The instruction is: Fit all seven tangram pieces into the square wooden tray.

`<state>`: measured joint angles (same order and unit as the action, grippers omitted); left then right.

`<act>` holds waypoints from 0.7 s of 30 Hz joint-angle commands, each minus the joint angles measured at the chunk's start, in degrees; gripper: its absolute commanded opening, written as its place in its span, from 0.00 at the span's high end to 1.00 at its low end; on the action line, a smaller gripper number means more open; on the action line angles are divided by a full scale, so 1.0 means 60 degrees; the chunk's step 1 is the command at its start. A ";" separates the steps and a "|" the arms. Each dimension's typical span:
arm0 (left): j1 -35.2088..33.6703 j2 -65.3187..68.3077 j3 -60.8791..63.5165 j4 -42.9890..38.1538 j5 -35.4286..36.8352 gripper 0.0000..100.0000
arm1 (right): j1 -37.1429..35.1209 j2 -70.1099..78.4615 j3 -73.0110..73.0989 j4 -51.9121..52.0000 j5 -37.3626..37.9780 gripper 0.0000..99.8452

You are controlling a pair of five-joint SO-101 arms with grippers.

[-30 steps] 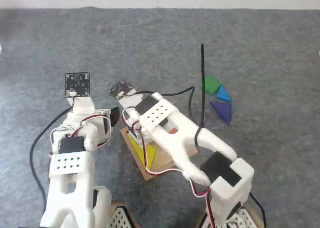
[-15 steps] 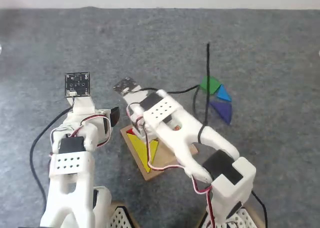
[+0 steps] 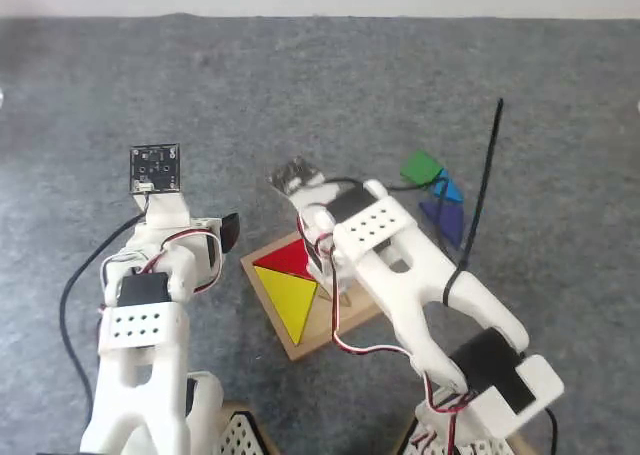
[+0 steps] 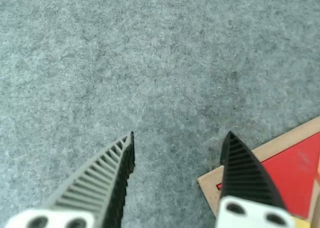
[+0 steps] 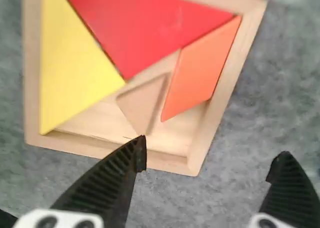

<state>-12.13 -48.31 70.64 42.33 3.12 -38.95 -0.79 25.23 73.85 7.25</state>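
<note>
The square wooden tray (image 3: 335, 324) lies between the arms and holds a red triangle (image 3: 285, 258) and a yellow triangle (image 3: 288, 295). The right wrist view looks into the tray (image 5: 227, 77): yellow triangle (image 5: 70, 72), red triangle (image 5: 145, 27), orange parallelogram (image 5: 200, 67) and a small wood-coloured triangle (image 5: 142, 102). My right gripper (image 5: 212, 148) hangs open and empty above the tray's edge. My left gripper (image 4: 180, 136) is open over bare carpet beside a tray corner (image 4: 210, 180). Green (image 3: 420, 167), blue (image 3: 447, 188) and purple (image 3: 445, 218) pieces lie together on the carpet at the right.
Grey carpet covers the table. The right arm (image 3: 400, 265) stretches over the tray's right part. Its black cable (image 3: 480, 195) stands up across the loose pieces. The left arm (image 3: 150, 295) stands left of the tray.
The right arm has swung to the right, uncovering the red and yellow triangles in the tray; its cable has swung right too. The left arm has stayed still.
</note>
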 commanded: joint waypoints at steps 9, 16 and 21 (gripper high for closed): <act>-0.0059 -0.0249 -0.0139 -0.0176 0.0044 0.73 | 0.0168 0.0667 0.0527 -0.1604 0.0059 0.63; -0.0059 -0.0249 -0.0139 -0.0161 0.0044 0.73 | 0.0608 0.1634 -0.0454 -0.1766 -0.0117 0.63; -0.0059 -0.0249 -0.0139 -0.0161 0.0044 0.73 | 0.1267 0.1985 -0.1436 -0.1766 -0.0073 0.63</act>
<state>-12.13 -48.31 70.64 42.33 3.12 -34.29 10.55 20.48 64.62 7.43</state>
